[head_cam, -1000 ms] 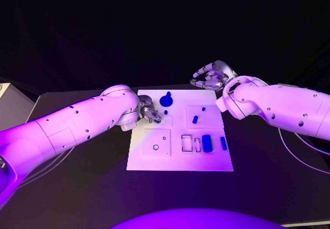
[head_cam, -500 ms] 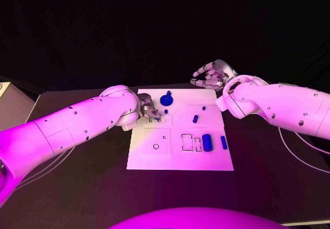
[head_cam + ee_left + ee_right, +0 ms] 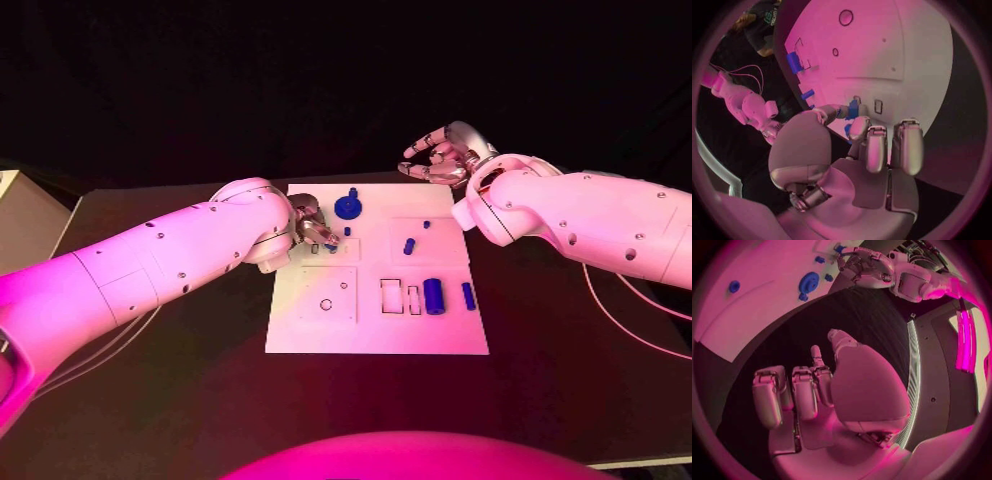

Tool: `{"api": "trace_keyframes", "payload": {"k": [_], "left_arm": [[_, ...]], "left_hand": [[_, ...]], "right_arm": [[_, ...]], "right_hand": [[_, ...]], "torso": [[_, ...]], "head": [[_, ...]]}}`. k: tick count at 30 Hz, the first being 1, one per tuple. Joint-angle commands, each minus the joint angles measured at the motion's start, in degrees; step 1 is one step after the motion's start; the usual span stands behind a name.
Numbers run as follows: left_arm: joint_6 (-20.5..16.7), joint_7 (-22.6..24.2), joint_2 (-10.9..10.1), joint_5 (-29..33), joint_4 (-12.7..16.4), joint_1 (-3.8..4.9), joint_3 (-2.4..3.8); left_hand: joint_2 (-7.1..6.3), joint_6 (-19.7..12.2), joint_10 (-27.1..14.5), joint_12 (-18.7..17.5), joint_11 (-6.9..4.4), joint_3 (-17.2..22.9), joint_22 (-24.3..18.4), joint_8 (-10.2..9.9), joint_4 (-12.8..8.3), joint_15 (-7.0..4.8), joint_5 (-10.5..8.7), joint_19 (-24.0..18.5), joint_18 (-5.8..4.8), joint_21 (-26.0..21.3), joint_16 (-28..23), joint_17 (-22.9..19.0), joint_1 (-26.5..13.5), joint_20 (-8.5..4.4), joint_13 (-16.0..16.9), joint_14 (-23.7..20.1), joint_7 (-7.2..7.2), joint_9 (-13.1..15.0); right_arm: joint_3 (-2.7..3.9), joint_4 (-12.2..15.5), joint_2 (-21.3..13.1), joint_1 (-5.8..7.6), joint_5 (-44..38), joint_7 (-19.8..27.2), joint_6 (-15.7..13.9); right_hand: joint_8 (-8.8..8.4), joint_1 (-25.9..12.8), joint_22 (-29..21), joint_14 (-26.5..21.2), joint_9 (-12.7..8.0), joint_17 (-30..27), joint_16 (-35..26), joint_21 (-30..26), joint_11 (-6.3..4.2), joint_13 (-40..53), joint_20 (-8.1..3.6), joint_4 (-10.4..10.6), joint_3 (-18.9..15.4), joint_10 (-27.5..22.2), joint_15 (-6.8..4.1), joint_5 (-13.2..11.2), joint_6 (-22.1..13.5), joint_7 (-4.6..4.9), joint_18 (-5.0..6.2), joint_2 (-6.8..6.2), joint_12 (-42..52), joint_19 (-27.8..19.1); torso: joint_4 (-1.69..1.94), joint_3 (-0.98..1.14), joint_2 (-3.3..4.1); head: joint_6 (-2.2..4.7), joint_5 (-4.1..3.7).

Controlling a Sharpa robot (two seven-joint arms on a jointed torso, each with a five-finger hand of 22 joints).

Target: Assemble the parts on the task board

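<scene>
The white task board (image 3: 372, 325) lies in the middle of the black table. My left hand (image 3: 313, 230) is over its far left part, and thumb and finger pinch a small blue part (image 3: 853, 107) just above the board (image 3: 904, 60). A round blue part (image 3: 348, 209) sits close beyond that hand. Two small blue pegs (image 3: 410, 248) stand at the board's far right, and a blue cylinder (image 3: 433, 297) and a slim blue bar (image 3: 467, 296) lie nearer me. My right hand (image 3: 441, 158) hovers past the board's far right corner, fingers curled in, holding nothing (image 3: 811, 395).
Empty outlined slots (image 3: 391, 297) lie beside the cylinder, and a small round hole (image 3: 326, 304) lies on the board's left. A pale box (image 3: 18, 210) stands at the table's left edge. The right wrist view shows my left hand (image 3: 862, 262) beyond the round blue part (image 3: 808, 282).
My left hand has edged slightly toward the board's far side and now has the small blue part between thumb and finger. My right hand has stayed in place.
</scene>
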Motion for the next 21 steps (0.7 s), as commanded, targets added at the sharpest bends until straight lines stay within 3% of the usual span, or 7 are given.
{"api": "trace_keyframes", "payload": {"k": [1, 8, 21], "left_arm": [[0.68, 0.59, 0.18, 0.37, -0.09, -0.12, 0.00], [0.95, 0.58, 0.26, 0.37, -0.27, -0.21, -0.03], [1.35, 0.57, 0.18, -0.16, -0.48, -0.26, -0.05]], "left_hand": [[1.53, 3.27, 0.52, 0.23, 0.02, 7.30, 4.62, 0.11, -7.47, -0.52, -0.12, 0.47, -0.60, 0.37, 0.37, 15.09, 1.03, 0.02, -0.06, 6.06, -2.68, 15.21], [1.53, 3.27, 0.52, 0.23, 0.02, 7.30, 4.62, 0.11, -7.47, -0.52, -0.12, 0.47, -0.60, 0.37, 0.37, 15.09, 1.03, 0.02, -0.06, 6.06, -2.68, 15.21], [1.60, 3.26, 0.46, 0.14, 0.03, 7.30, 4.59, 0.00, -7.48, -0.52, -0.31, 0.46, -0.59, 0.36, 0.37, 15.09, 1.05, 0.00, -0.16, 6.06, -2.67, 15.26]], "right_arm": [[0.02, 0.05, 0.03, 0.02, -0.52, 0.23, 0.56], [0.02, 0.04, 0.05, 0.02, -0.56, 0.22, 0.59], [0.02, 0.03, 0.05, 0.02, -0.58, 0.23, 0.63]], "right_hand": [[0.44, -0.33, 15.09, 5.52, 0.07, 13.29, -0.02, 0.25, -0.41, 11.46, -0.33, 0.10, 0.55, 1.91, -0.37, 0.20, -0.19, -0.03, -0.38, -0.30, 0.35, 6.00], [0.44, -0.33, 15.09, 5.52, 0.07, 13.29, -0.02, 0.25, -0.41, 11.46, -0.33, 0.10, 0.55, 1.91, -0.37, 0.20, -0.19, -0.03, -0.38, -0.30, 0.35, 6.00], [0.44, -0.33, 15.09, 5.52, 0.07, 13.29, -0.02, 0.25, -0.41, 11.46, -0.33, 0.10, 0.55, 1.91, -0.37, 0.20, -0.19, -0.03, -0.38, -0.30, 0.35, 6.00]], "torso": [[0.04, 0.02, -0.04], [0.00, 0.09, -0.08], [0.03, 0.01, -0.09]], "head": [[-0.16, -0.05], [-0.32, -0.05], [-0.41, -0.03]]}}
